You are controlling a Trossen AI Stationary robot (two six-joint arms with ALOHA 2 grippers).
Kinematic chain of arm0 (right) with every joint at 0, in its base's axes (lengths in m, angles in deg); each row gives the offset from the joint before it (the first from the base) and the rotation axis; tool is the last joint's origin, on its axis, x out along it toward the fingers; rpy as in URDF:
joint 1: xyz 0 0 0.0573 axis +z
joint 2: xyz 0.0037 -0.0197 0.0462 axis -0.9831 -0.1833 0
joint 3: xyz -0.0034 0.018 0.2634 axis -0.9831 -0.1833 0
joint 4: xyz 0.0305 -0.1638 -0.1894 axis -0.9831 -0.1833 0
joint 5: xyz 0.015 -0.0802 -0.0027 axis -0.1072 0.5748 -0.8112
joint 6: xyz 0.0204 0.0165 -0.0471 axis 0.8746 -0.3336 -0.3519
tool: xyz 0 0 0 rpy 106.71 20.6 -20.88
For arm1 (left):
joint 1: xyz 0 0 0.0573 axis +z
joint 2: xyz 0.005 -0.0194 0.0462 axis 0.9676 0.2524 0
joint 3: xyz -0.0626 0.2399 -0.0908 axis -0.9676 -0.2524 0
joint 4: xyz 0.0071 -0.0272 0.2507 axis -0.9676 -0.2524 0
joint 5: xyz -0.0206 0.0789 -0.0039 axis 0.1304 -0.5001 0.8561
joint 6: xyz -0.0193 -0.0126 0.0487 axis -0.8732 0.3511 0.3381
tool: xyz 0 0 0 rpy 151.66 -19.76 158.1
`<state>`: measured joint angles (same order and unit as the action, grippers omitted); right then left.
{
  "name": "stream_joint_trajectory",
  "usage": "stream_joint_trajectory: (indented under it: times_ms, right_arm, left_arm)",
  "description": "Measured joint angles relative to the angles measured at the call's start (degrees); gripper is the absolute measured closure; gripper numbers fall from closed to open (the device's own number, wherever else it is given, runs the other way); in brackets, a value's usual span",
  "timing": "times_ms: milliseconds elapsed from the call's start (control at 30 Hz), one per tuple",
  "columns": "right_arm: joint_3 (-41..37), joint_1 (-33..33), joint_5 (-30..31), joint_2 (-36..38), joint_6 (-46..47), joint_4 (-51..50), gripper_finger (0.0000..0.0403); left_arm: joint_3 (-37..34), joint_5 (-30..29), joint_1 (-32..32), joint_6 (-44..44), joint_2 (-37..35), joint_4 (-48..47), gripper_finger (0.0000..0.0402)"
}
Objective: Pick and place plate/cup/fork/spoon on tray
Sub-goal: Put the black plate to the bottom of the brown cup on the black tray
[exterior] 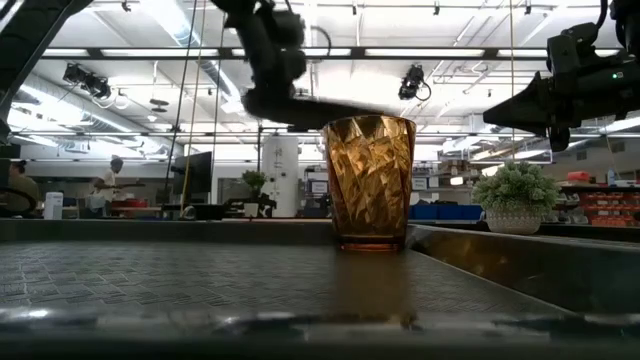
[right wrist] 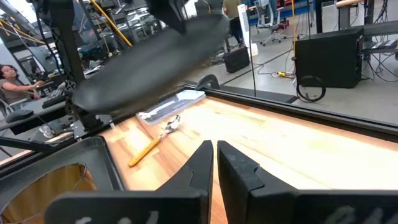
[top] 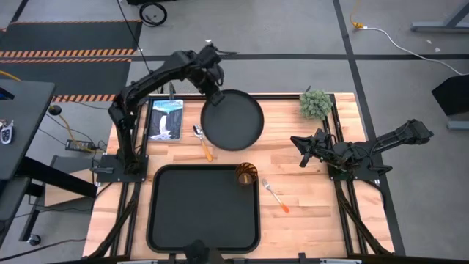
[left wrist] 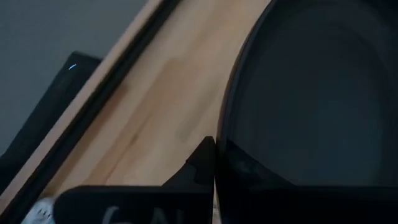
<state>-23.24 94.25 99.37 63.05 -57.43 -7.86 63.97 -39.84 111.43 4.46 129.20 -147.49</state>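
The round black plate point(top: 234, 121) hangs in the air over the table's far middle. It shows edge-on above the cup in the low view point(exterior: 340, 106) and tilted in the right wrist view point(right wrist: 149, 62). My left gripper point(top: 214, 97) is shut on its far-left rim. The amber cup point(top: 245, 174) stands upright in the far right corner of the black tray point(top: 176, 220). The orange-handled spoon point(top: 202, 141) lies on the wood between plate and tray. The orange-handled fork point(top: 275, 196) lies on the wood right of the tray. My right gripper point(top: 304, 152) is shut and empty at the table's right. My left gripper holds the plate by its far-left rim point(left wrist: 225, 134). One finger point(left wrist: 202, 163) shows at the rim's outer side; the other shows dark against the plate's inner side. The fingers come from the table's far left, slanting down. The plate is lifted clear of the table and tilted.
A small blue-white picture panel point(top: 165, 119) lies flat left of the plate. A potted green plant point(top: 316, 103) stands at the far right corner. Bare wood lies between the fork and my right arm. People show in the room behind.
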Motion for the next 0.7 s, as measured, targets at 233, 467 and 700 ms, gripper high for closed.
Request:
stream_joint_trajectory:
  times_ms: [233, 467, 700]
  right_arm:
    - [0.0, 0.0, 0.0, 0.0, 0.0, 0.0, 0.0375]
    - [0.0, 0.0, 0.0, 0.0, 0.0, 0.0, 0.0375]
    - [0.0, 0.0, 0.0, 0.0, 0.0, 0.0, 0.0375]
  left_arm:
    - [7.2, 8.4, -6.6, 6.5, -0.2, -7.0, 0.0391]
    - [4.2, 8.5, -19.5, 7.1, -0.2, -14.7, 0.0391]
    - [-5.1, 5.2, -33.3, -0.2, -0.1, -15.3, 0.0391]
